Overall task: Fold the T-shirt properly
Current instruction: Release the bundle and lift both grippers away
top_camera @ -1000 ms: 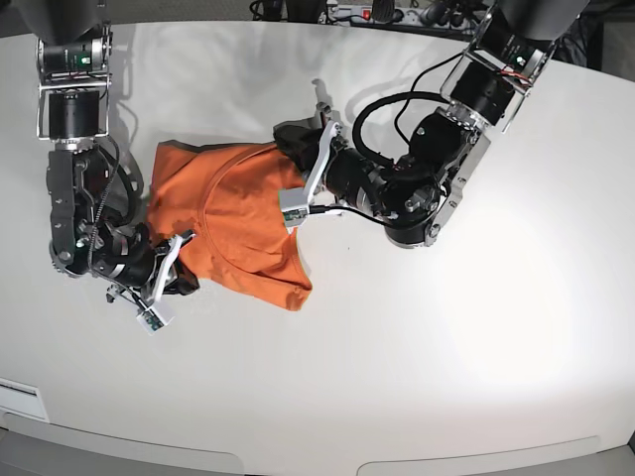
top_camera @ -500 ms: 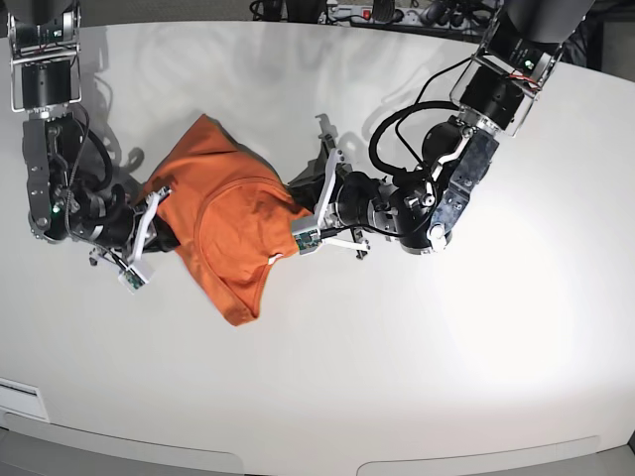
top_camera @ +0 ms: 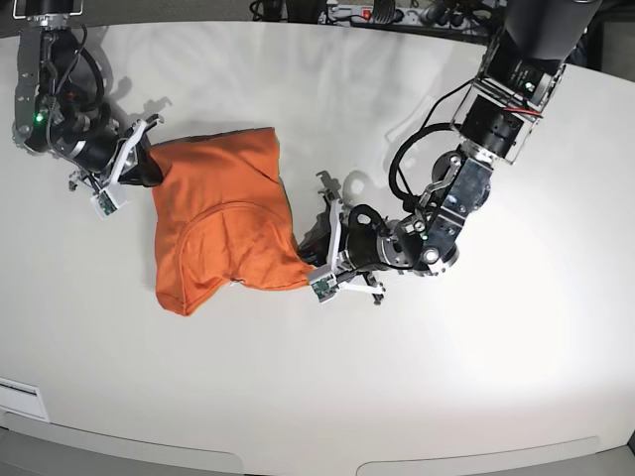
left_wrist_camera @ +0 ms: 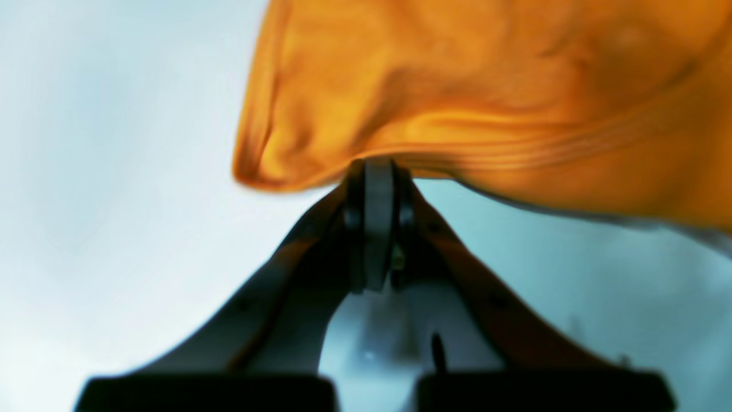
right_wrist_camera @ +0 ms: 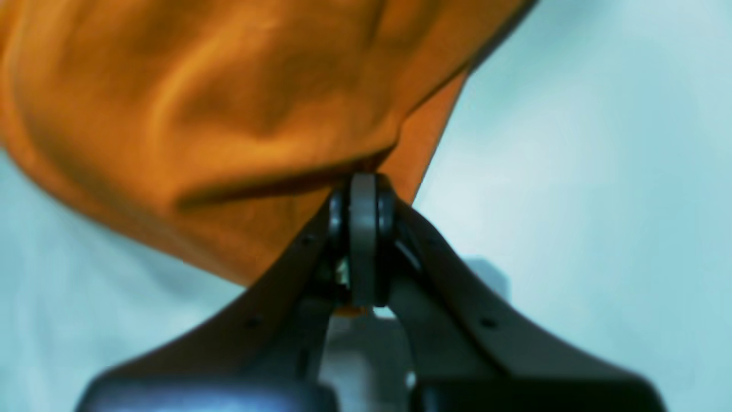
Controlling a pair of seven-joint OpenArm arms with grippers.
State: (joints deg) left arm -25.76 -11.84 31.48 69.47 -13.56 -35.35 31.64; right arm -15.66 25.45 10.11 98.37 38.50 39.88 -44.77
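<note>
The orange T-shirt (top_camera: 223,208) is stretched over the white table between my two grippers, bunched and creased. My right gripper (top_camera: 147,165) is shut on its far left corner. In the right wrist view the shut fingertips (right_wrist_camera: 363,189) pinch a fold of the orange cloth (right_wrist_camera: 200,103). My left gripper (top_camera: 314,262) is shut on the shirt's near right corner. In the left wrist view the shut fingertips (left_wrist_camera: 377,171) clamp a hemmed edge of the cloth (left_wrist_camera: 486,86). A loose rounded end of the shirt (top_camera: 179,296) hangs toward the front left.
The white table (top_camera: 446,377) spreads around the shirt. Cables and a power strip (top_camera: 367,12) lie along the back edge. A white label (top_camera: 20,397) sits at the front left. The left arm's body (top_camera: 437,223) lies low beside the shirt's right side.
My right gripper has carried its corner toward the back left. My left gripper has pulled its corner toward the front. The shirt has turned and spread out between them.
</note>
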